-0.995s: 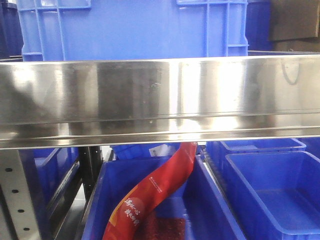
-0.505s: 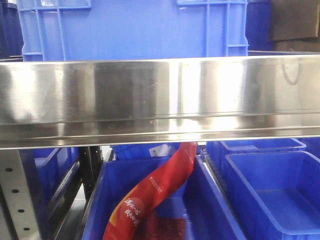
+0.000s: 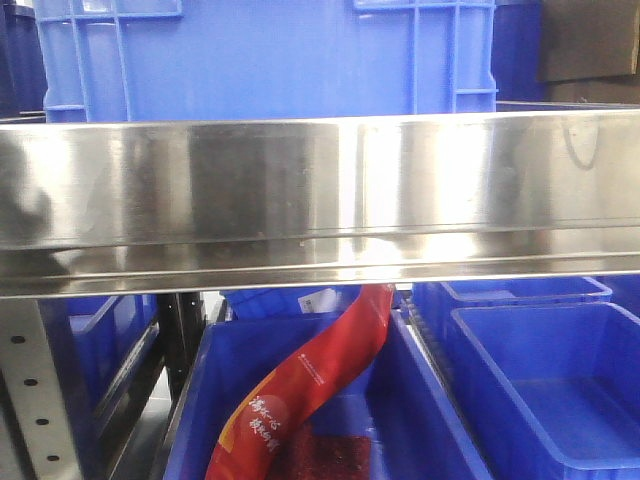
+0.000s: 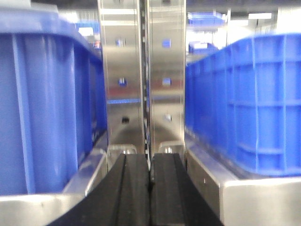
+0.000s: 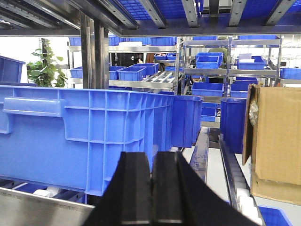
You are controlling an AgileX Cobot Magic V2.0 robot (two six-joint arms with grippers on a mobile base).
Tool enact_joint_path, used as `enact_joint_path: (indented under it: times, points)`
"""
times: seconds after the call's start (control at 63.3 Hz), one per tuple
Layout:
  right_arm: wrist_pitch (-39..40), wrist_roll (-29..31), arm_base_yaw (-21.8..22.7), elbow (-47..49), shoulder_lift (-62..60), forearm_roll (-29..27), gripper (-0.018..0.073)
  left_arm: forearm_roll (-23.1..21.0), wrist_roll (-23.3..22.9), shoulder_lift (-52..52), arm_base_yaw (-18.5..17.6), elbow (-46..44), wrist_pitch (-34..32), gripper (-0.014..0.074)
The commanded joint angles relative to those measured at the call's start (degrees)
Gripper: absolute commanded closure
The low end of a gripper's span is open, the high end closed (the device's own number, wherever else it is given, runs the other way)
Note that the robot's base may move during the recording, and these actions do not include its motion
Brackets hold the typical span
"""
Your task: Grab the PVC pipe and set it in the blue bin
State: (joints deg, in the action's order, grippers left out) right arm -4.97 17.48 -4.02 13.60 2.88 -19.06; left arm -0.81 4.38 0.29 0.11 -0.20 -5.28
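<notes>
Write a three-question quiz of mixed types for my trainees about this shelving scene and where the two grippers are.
1. True or false: the PVC pipe shows in one of the three views.
2. Multiple choice: the red packet in the front view lies in
A) a blue bin below the steel shelf
B) the cardboard box
C) the big crate on top of the shelf
3. Short answer: how do the fingers of the left gripper and the right gripper stand?

Key
1. False; no white curved piece is visible.
2. A; it leans in the lower bin under the steel shelf.
3. Both pairs are pressed together with nothing between them.
</notes>
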Motion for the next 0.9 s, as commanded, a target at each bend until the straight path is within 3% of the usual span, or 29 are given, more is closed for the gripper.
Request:
enact_joint_path:
  times: [0.0,0.363,0.616,0.884]
  points:
    - [1.16,0.05,0.38,-0.06,-0.32,0.33,0.0725,-0.44,-0.29,-0.29,0.27,0.2,-1.96,0.0707]
    - [1.16,0.05,0.38,-0.06,-0.32,0.33,0.0725,-0.44,-0.29,-0.29,0.27,0.2,0.5,0.0707]
    - [1.16,0.05,0.38,-0.06,-0.32,0.33,0.0725,-0.44,-0.29,-0.29,4.56,0.2,0.04,0.0707]
    - [1.16,0.05,0.38,-0.06,-0.32,0.33,0.0725,-0.44,-0.29,-0.29,4.68,0.2,-0.07,0.0707]
